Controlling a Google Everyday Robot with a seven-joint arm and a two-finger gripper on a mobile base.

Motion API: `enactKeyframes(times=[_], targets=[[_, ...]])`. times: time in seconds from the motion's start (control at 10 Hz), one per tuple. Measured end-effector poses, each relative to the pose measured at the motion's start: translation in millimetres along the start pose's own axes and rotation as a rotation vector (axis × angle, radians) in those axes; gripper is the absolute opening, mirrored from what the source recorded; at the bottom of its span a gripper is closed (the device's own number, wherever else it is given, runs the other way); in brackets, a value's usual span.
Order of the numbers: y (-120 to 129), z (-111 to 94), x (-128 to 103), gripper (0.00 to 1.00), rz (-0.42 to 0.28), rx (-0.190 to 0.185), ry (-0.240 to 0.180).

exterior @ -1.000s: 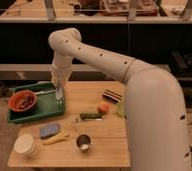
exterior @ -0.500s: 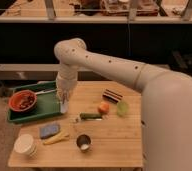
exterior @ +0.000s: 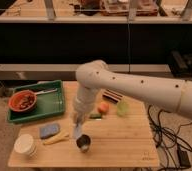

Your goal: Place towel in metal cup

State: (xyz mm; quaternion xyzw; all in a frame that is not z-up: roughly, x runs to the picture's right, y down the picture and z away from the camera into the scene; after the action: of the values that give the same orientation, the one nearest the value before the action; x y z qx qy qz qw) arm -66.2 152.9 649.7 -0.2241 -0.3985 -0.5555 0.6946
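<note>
I have swung the gripper [exterior: 78, 121] from the tray toward the counter's front edge; its fingers are closed on the towel [exterior: 77, 131], apparently just above the metal cup [exterior: 83, 143]; release comes next.

gripper [exterior: 79, 121] swung rightward, towel [exterior: 78, 131] now over metal cup [exterior: 84, 143]

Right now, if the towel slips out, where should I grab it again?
The gripper hangs just above the metal cup, the towel dangling from it. Probably regrip the top end, coming from straight above: being limp, it would hang lengthwise and feed into the cup.
</note>
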Motion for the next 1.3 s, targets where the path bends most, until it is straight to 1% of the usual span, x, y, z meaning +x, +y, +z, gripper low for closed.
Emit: enactKeyframes(times=[0.1, 0.2, 0.4, 0.5, 0.6, 0.7, 0.8, 0.9, 1.1, 1.2, 1.3], targets=[[7, 8, -7, 0.00, 0.012, 0.004, -0.013], [15, 15, -17, 0.00, 0.024, -0.001, -0.020], [22, 25, -27, 0.00, 0.028, -0.033, -0.029], [23, 32, -31, 0.00, 0.014, -0.081, -0.018], [19, 36, -34, 0.00, -0.005, -0.129, 0.004], [18, 42, -38, 0.00, -0.013, -0.165, 0.013], [23, 46, -39, 0.00, -0.012, -0.176, 0.019], [27, 55, -41, 0.00, -0.003, -0.165, 0.024], [32, 59, -38, 0.02, 0.017, -0.124, 0.022], [34, 60, -36, 0.10, 0.026, -0.101, 0.020], [35, 60, -33, 0.20, 0.032, -0.089, 0.024]])
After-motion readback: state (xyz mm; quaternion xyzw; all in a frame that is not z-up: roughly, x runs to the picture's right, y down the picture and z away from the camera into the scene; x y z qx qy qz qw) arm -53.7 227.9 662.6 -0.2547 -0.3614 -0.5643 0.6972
